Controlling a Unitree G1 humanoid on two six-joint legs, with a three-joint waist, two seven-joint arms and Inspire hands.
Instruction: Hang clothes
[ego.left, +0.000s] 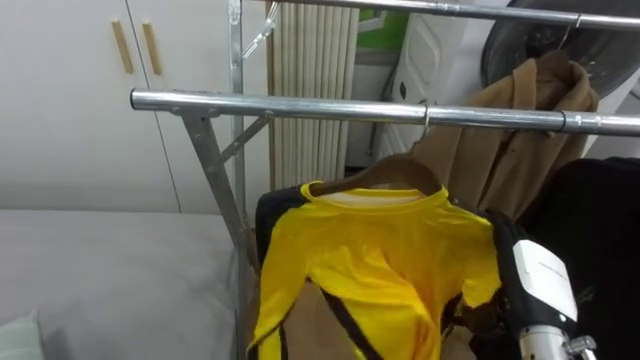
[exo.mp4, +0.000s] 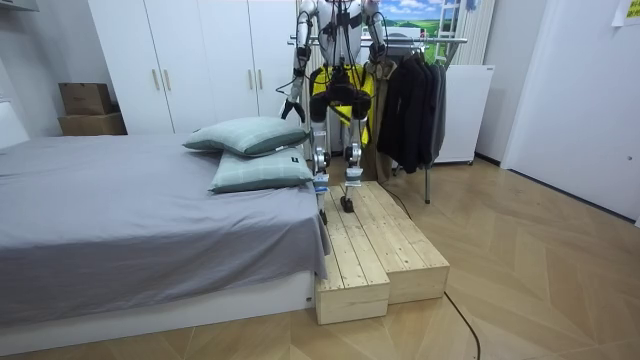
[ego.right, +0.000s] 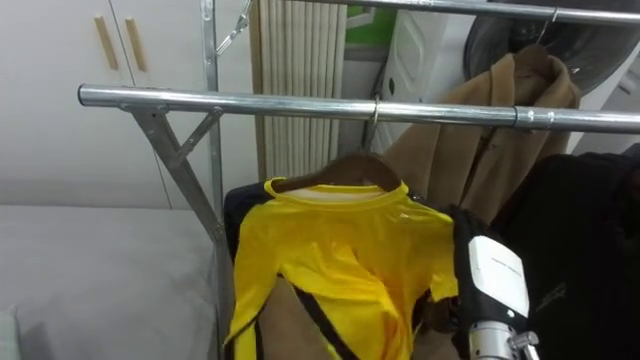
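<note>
A yellow shirt (ego.left: 370, 260) hangs on a wooden hanger (ego.left: 385, 172) whose hook (ego.left: 426, 115) sits over the metal rail (ego.left: 300, 104) of a clothes rack. My right forearm (ego.left: 540, 275) in its white cover lies just right of the shirt's sleeve and runs down to the picture's lower edge. In the room view I stand on a wooden platform (exo.mp4: 370, 250) facing the rack, the yellow shirt (exo.mp4: 322, 85) in front of me. My left hand (exo.mp4: 292, 107) hangs low at my side, too small to read its fingers.
A tan coat (ego.left: 510, 140) hangs on the rear rail, and black clothes (ego.left: 600, 230) hang right of the shirt. The grey bed (ego.left: 100, 270) lies to my left, with pillows (exo.mp4: 250, 135) near the rack. White wardrobe doors (ego.left: 70, 100) and a cream curtain are behind.
</note>
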